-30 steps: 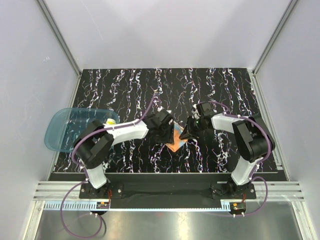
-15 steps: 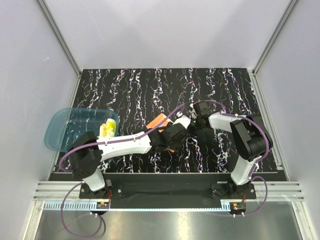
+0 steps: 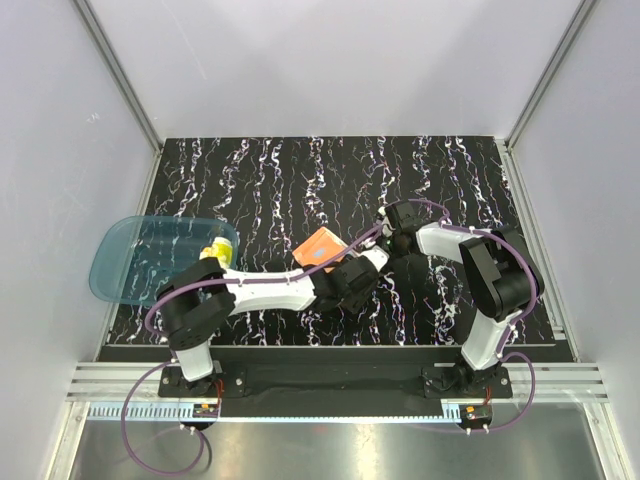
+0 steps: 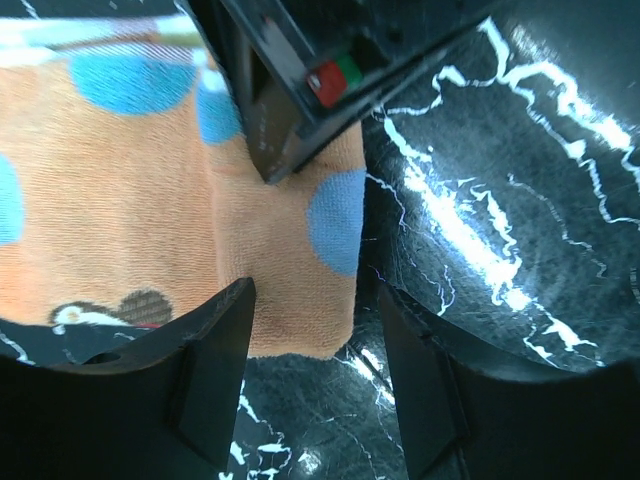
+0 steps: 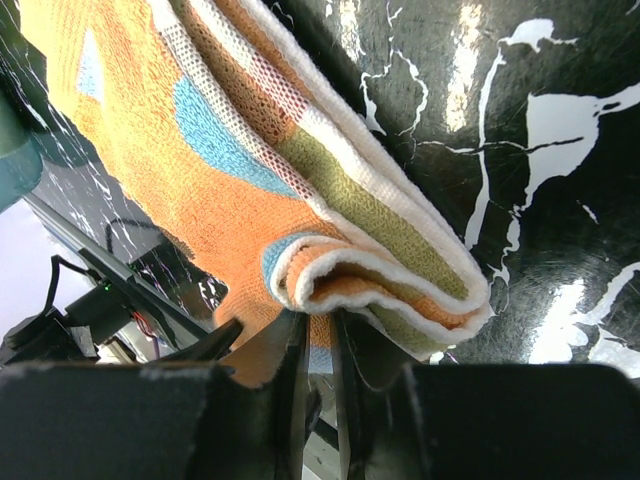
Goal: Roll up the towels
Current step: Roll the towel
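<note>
An orange towel (image 3: 322, 247) with blue dots lies partly folded on the black marbled table (image 3: 260, 180). My right gripper (image 3: 390, 243) is at its right end. In the right wrist view the gripper (image 5: 318, 325) is shut on a layer of the towel (image 5: 200, 150), right under its doubled, white-edged fold. My left gripper (image 3: 352, 283) is just near of the towel. In the left wrist view it (image 4: 314, 325) is open, with the towel's corner (image 4: 150, 220) between and ahead of the jaws, not gripped.
A translucent blue tray (image 3: 135, 262) sits at the table's left edge with a rolled yellow towel (image 3: 218, 255) at its right side. The two grippers are very close together. The right gripper's body (image 4: 320, 70) fills the top of the left wrist view.
The left gripper has turned but hardly moved, and stays low. The towel, covered before, now shows farther left and back. The right gripper stays at its end.
</note>
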You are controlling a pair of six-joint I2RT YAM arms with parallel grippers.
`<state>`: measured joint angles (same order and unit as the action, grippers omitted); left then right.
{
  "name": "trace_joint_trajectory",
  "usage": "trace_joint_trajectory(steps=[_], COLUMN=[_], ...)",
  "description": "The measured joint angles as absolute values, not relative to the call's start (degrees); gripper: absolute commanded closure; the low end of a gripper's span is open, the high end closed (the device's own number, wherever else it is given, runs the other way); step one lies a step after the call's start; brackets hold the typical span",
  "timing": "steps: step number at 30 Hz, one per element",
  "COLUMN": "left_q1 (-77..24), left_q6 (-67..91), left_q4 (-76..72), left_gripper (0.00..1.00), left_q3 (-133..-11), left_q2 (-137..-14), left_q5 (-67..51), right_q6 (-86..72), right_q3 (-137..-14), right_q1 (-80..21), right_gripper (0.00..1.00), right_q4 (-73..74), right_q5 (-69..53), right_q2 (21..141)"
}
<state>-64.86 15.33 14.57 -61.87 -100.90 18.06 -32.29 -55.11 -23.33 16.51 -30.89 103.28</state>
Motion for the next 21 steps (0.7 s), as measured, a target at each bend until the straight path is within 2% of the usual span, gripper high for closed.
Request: trace_joint_trajectory(steps=[11, 15, 19, 21], left_q1=[-64.9, -64.8, -64.8, -64.8], left_q6=[15.3, 15.4, 15.4, 15.5], left_q4=[9.8, 7.3, 5.0, 4.3], left_gripper=[0.46, 0.53, 0.65, 0.67], left_q3=[-58.2, -56.6, -55.4, -55.2], left_q2=[-102.2, -102.1, -102.0, -102.0], left_q5=[18.0, 18.6, 19.8, 20.2], right_q6=[-31.1, -30.3, -29.4, -28.9], right_q3=[-57.6, -59.1, -60.4, -61.1], right_q1=[-23.5, -23.6, -23.6, -23.6], right_gripper=[0.79, 0.78, 0.75, 0.75], right_q4=[19.7, 21.3, 23.1, 24.0], right_q5=[-30.7, -30.5, -29.8, -29.4], right_q2=[104.6, 105.3, 105.6, 105.8])
